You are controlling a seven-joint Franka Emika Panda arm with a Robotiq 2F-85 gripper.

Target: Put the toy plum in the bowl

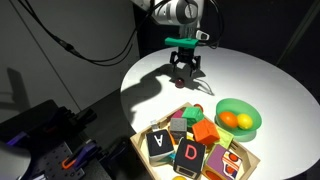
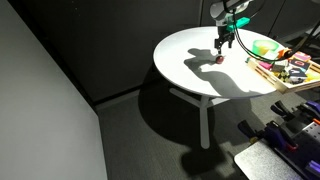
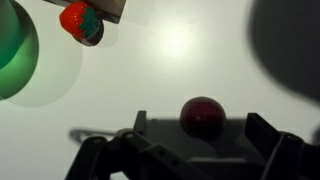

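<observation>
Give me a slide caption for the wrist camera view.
Open gripper poised over the toy plum on the white table, green bowl at the frame's left edge.

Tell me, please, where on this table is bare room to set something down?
Bare: the wide stretch of table top on the side of the end effector away from the green bowl. Crowded: the edge where the bowl and the tray of blocks sit close together.

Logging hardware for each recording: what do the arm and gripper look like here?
The arm has rounded white-grey links with darker joints. A bright green bracket sits at the wrist, above a black gripper with two dark, blocky fingers. No markings are legible at this size.
</observation>
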